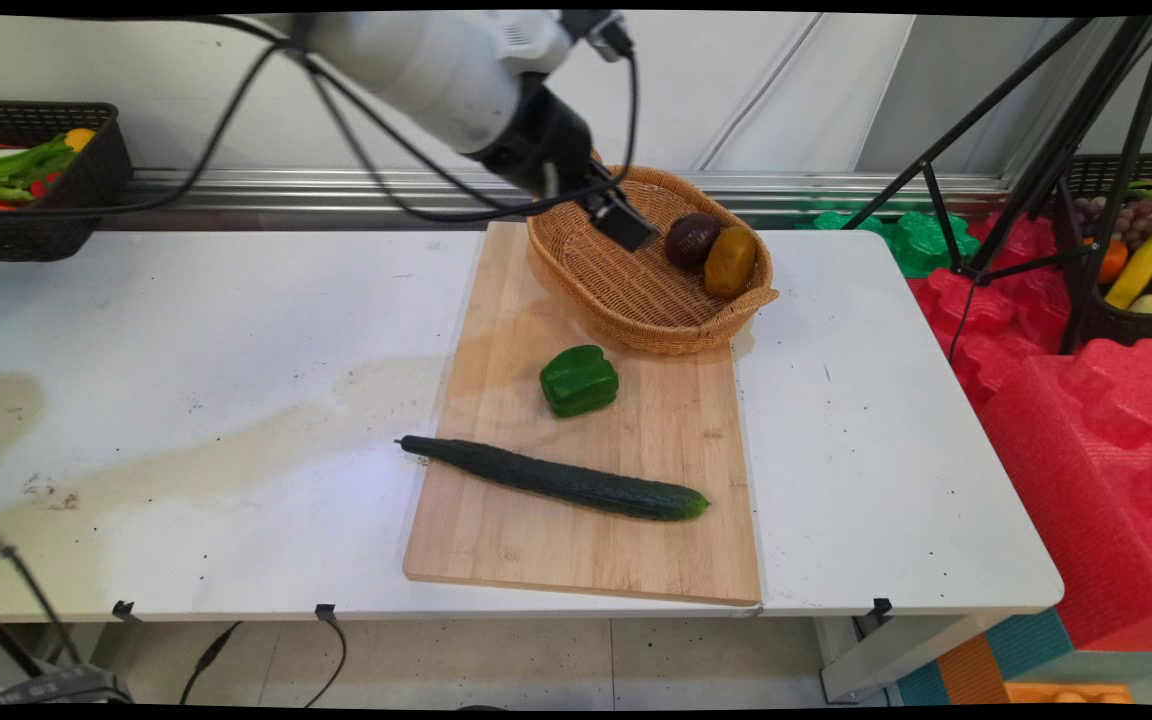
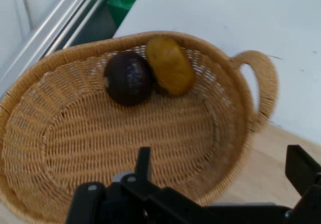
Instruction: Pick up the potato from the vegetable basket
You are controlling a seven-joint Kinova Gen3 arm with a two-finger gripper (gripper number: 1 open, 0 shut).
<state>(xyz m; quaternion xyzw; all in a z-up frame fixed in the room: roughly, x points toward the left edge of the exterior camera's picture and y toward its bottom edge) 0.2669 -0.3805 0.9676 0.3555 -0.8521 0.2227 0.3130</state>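
Your gripper (image 1: 626, 220) hung over the left part of the wicker basket (image 1: 636, 300), its jaws spread apart and holding nothing. Inside the basket, a dark purple fruit (image 1: 691, 240) lay touching a brownish-yellow one (image 1: 730, 261). The basket stood on the far end of the wooden cutting board (image 1: 536, 540), with a green pepper (image 1: 579, 380) and cucumber (image 1: 556, 480) nearer you on the same board.

White table (image 1: 186, 330) with a wooden board (image 1: 636, 540) on it, carrying a cucumber (image 1: 556, 480), a green pepper (image 1: 579, 380) and a wicker basket (image 1: 626, 290) holding a dark purple fruit (image 1: 691, 240) touching a brownish-yellow one (image 1: 731, 262); black veg crate (image 1: 86, 190) far left, fruit crate (image 1: 1136, 320) and tripod (image 1: 1046, 150) right.
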